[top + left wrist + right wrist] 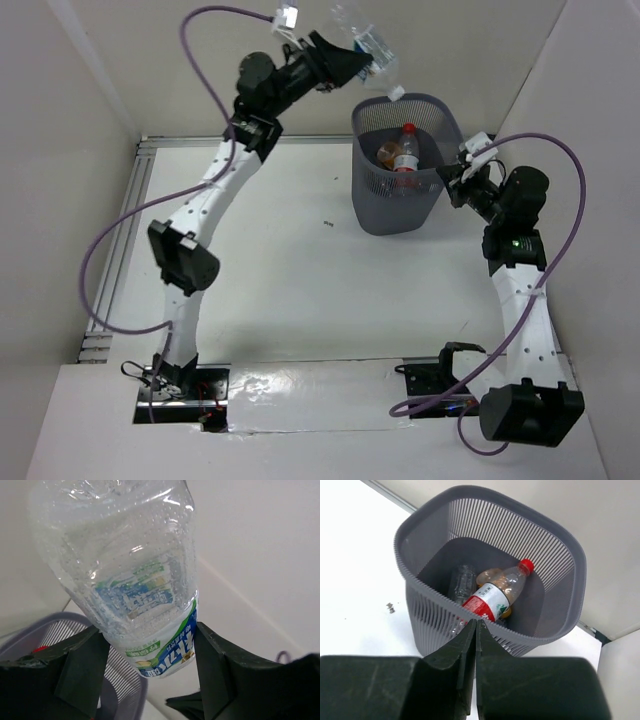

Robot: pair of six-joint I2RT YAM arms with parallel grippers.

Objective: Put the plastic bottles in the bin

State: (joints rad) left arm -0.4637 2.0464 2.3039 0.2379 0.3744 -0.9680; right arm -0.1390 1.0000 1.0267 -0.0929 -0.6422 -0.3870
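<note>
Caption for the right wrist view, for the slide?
Shut right gripper beside the rim of the dark grey mesh bin, which holds a red-capped, red-labelled clear plastic bottle.

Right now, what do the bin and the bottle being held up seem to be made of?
The bin looks like moulded matte grey plastic: fine vertical slats, smooth rounded rim; coated metal cannot be ruled out. The held bottle seems thin clear glossy plastic: see-through dented wall, bright highlights, droplets inside, printed label.
</note>
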